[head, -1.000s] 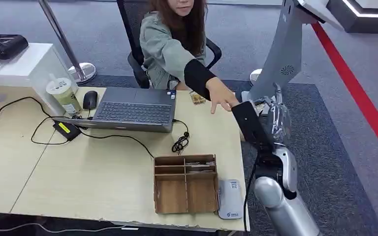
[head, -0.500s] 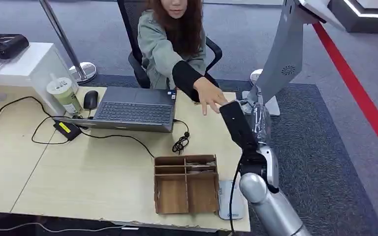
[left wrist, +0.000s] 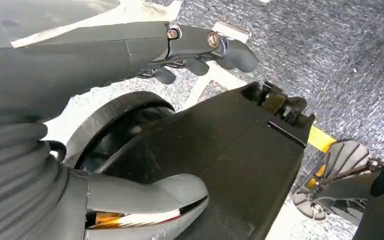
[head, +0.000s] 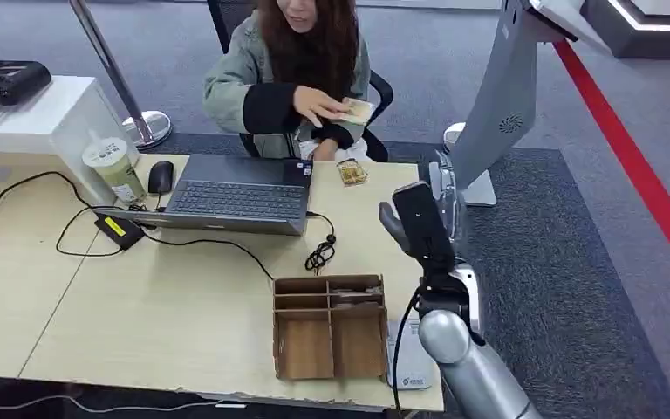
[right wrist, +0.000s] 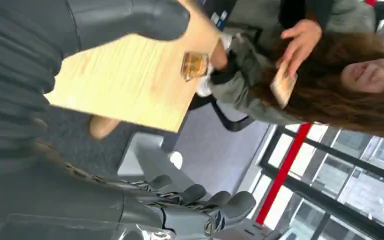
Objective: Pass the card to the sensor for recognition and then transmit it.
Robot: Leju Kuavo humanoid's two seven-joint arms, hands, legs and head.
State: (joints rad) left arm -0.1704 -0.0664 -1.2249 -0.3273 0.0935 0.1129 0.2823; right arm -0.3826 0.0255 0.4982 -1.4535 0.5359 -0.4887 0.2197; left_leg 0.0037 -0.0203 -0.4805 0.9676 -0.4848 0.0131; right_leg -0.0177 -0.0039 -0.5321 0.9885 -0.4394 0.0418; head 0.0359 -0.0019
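Observation:
A person seated behind the desk holds a tan card [head: 355, 110] in one hand, close to their chest; the right wrist view shows that card [right wrist: 283, 85] too. My right hand [head: 419, 223] hangs raised over the desk's right edge, well short of the card. Its thumb and fingers [right wrist: 200, 205] are spread with nothing between them. The white card sensor [head: 408, 356] lies at the desk's front edge beside the cardboard tray, partly hidden by my right arm. My left hand [left wrist: 80, 55] hangs beside my body, fingers [left wrist: 200, 45] stretched out, holding nothing.
A second small card [head: 350, 172] lies on the desk [head: 140, 314] before the person. A cardboard divider tray [head: 329, 327], a laptop [head: 235, 192], cables, a mouse [head: 160, 177] and a cup [head: 115, 168] sit on the desk. A grey kiosk stand [head: 502, 96] rises at the right.
The person's hand has drawn back from beside my right hand to their chest and now holds the card. My right hand has shifted left and stands bare.

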